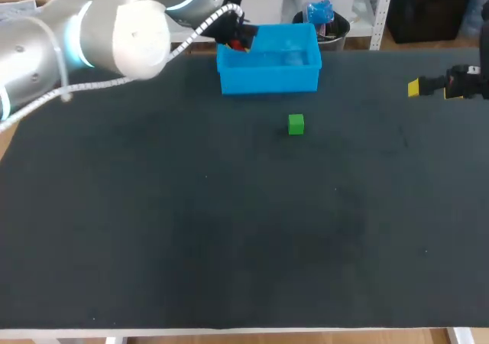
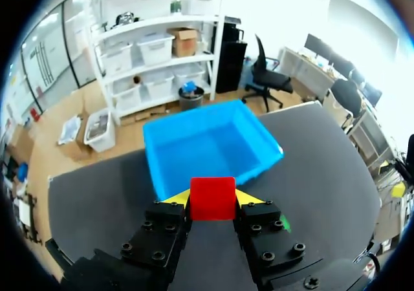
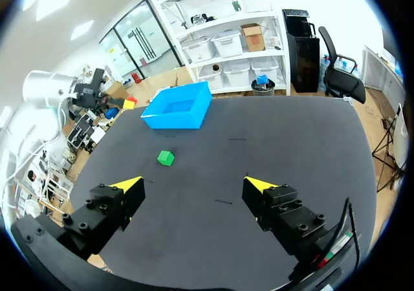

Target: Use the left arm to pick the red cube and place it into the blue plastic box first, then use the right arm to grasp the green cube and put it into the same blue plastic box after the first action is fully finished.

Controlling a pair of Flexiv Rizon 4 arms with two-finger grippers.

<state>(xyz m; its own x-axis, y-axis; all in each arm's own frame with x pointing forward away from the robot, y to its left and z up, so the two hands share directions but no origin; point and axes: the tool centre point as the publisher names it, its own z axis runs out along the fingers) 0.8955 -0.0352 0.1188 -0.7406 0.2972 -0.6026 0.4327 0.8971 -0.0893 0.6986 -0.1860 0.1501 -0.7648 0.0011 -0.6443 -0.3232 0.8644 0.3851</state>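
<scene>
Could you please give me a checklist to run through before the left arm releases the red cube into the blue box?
1. Left gripper shut on the red cube: ok.
2. Red cube fully over the blue box opening: cannot tell; it hangs by the box's edge.
3. Box interior free of other things: ok.
4. Right gripper open and well apart from the box: ok.
5. Green cube on the table, not yet picked: ok.

Lighting: even and diffuse, falling from overhead. Dark table (image 1: 229, 245) soaking up light, giving off no glare. Green cube (image 1: 296, 124) casting barely any shadow. Left arm (image 1: 130, 34) shell gleaming pale at far left. Wrist views: upper surroundings washing out bright.
</scene>
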